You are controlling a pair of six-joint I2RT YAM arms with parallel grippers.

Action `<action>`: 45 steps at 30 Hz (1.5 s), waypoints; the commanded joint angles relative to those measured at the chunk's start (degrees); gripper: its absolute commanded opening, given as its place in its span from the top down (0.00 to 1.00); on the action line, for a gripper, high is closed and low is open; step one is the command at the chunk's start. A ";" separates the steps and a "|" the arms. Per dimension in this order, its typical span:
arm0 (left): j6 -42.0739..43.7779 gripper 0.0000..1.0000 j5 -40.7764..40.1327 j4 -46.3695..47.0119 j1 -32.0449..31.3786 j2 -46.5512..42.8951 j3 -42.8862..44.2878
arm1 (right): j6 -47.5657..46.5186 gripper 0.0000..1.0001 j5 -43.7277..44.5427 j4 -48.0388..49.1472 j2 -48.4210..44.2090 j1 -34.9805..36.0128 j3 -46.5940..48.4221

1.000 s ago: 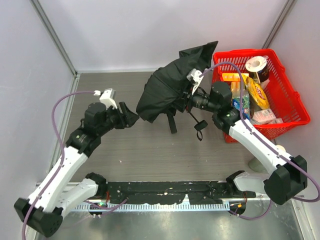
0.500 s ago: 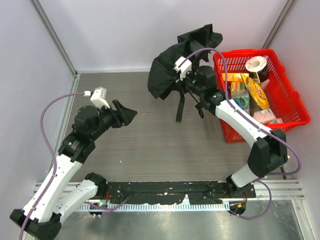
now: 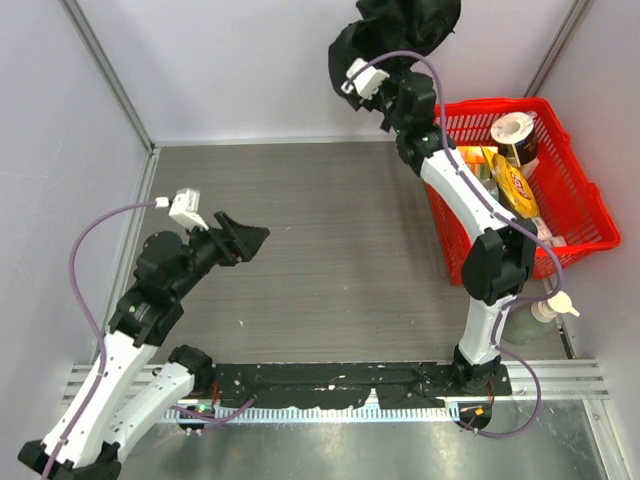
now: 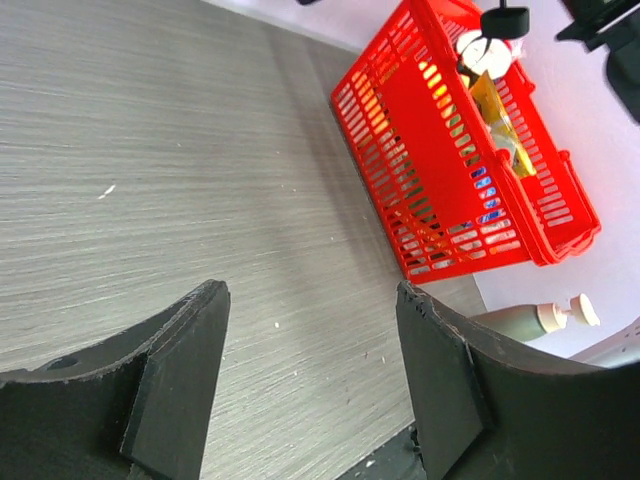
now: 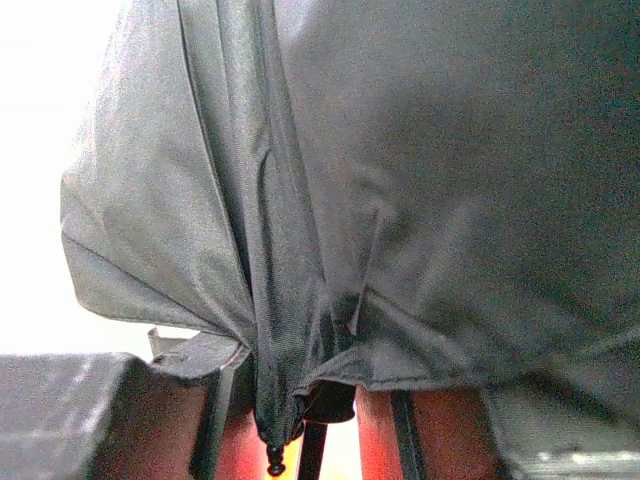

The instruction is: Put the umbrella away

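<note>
The black umbrella, its canopy loosely folded, hangs high at the back of the cell, just left of the red basket. My right gripper is raised up to it and holds it off the table; the fabric hides the grip. In the right wrist view the canopy fills the frame and the thin shaft runs down between my right gripper's jaws. My left gripper is open and empty, well above the table at the left; its jaws stand wide apart.
The red basket holds a tape roll, snack packets and boxes. A pump bottle stands on the table in front of it and also shows in the left wrist view. Grey walls close the back and sides.
My right arm has lifted the umbrella from well above the table up and back to the top of the view. My left gripper has drifted slightly up and left, still open.
</note>
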 commanded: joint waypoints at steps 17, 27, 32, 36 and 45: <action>-2.75 0.29 -13.68 -4.07 0.14 -17.29 -9.53 | -24.68 0.99 30.89 67.80 11.99 28.61 -54.22; -6.53 0.30 -27.84 -21.11 0.23 -15.02 -2.60 | 9.41 0.99 20.83 31.17 -1.19 34.16 -61.27; -10.73 0.31 -24.42 -25.60 0.23 -11.50 -1.26 | 18.20 0.99 7.64 18.16 -3.74 33.63 -60.13; -21.17 0.35 -20.38 -26.22 0.23 -10.53 -4.25 | 21.99 0.99 -2.54 14.12 -1.90 32.32 -59.52; -38.50 0.27 -7.64 -16.58 0.23 -10.09 -19.35 | 30.08 0.99 -18.84 9.62 0.65 28.89 -60.21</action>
